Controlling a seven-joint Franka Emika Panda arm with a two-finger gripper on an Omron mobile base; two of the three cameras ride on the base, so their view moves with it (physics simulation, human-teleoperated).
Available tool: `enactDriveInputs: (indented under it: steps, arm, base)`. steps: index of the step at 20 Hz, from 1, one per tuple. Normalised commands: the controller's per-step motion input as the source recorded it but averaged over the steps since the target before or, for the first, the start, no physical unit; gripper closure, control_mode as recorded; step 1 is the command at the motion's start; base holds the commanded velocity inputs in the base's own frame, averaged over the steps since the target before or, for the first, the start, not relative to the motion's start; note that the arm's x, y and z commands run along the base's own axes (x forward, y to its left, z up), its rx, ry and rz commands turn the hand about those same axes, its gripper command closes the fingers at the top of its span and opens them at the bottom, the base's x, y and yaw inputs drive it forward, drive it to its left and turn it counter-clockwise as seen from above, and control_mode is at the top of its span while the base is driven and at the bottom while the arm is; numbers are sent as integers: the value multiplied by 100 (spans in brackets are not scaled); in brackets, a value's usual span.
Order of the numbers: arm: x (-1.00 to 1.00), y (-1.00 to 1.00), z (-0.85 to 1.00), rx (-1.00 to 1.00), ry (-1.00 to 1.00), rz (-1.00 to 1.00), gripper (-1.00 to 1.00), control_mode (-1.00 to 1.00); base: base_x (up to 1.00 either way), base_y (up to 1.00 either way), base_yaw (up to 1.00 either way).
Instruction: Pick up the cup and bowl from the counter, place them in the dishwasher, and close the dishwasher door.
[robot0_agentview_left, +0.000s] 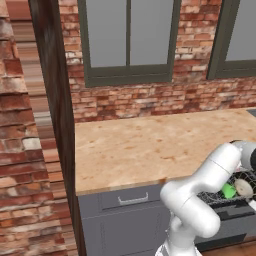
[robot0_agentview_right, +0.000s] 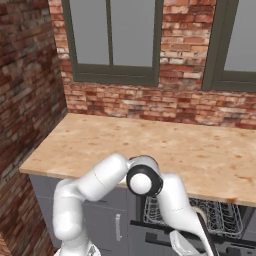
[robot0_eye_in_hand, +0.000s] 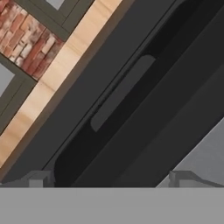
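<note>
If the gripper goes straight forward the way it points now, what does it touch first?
Most likely the flat dark grey dishwasher door, near its black bar handle. The open gripper faces it closely, though depth is unclear.

My arm (robot0_agentview_right: 100, 187) rises from the base, folds at the elbow (robot0_agentview_right: 144, 181) near the front edge of the counter (robot0_agentview_right: 150, 145), then drops down and forward beneath that edge. My gripper (robot0_eye_in_hand: 109, 179) hangs low under the counter edge, jaws spread wide with nothing between them, and my two fingertips (robot0_eye_in_hand: 39, 178) stand far apart.
</note>
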Motion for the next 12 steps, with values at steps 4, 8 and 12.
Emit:
enactDriveInputs:
  steps: [4, 8, 12]
  arm:
    - [86, 4, -23, -11, -8, 0, -100, -100]
    - [77, 6, -25, -11, -9, 0, -100, -100]
    - [74, 7, -25, -9, -8, 0, -100, -100]
  base:
    - [0, 0, 0]
    - [0, 0, 0]
    - [0, 0, 0]
